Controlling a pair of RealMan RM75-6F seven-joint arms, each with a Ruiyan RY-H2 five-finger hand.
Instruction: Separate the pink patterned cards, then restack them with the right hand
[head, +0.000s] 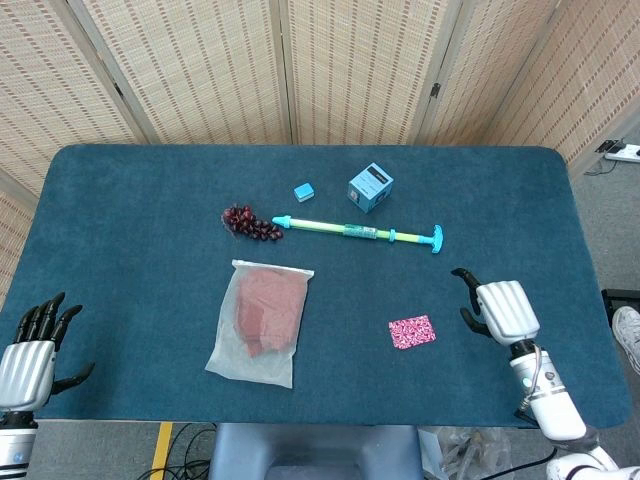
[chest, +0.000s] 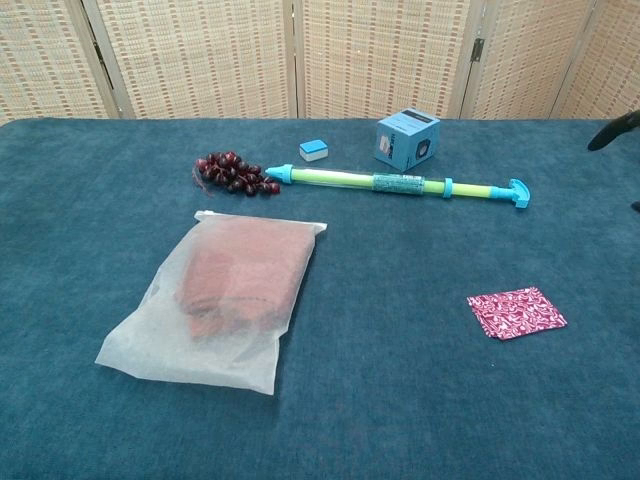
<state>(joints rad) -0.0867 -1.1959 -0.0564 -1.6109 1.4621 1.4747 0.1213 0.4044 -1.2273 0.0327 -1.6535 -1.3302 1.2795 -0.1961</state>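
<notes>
The pink patterned cards (head: 412, 332) (chest: 516, 312) lie flat in one small stack on the blue table, with nothing touching them. My right hand (head: 497, 309) hovers to the right of the stack, clear of it, fingers apart and holding nothing. In the chest view only a dark fingertip (chest: 614, 131) of the right hand shows at the right edge. My left hand (head: 32, 346) hovers at the table's front left corner, fingers spread and empty.
A clear bag of reddish pieces (head: 258, 322) lies left of the cards. Further back are dark grapes (head: 250, 222), a green and cyan pump (head: 358, 232), a small blue block (head: 304, 192) and a blue box (head: 369, 187).
</notes>
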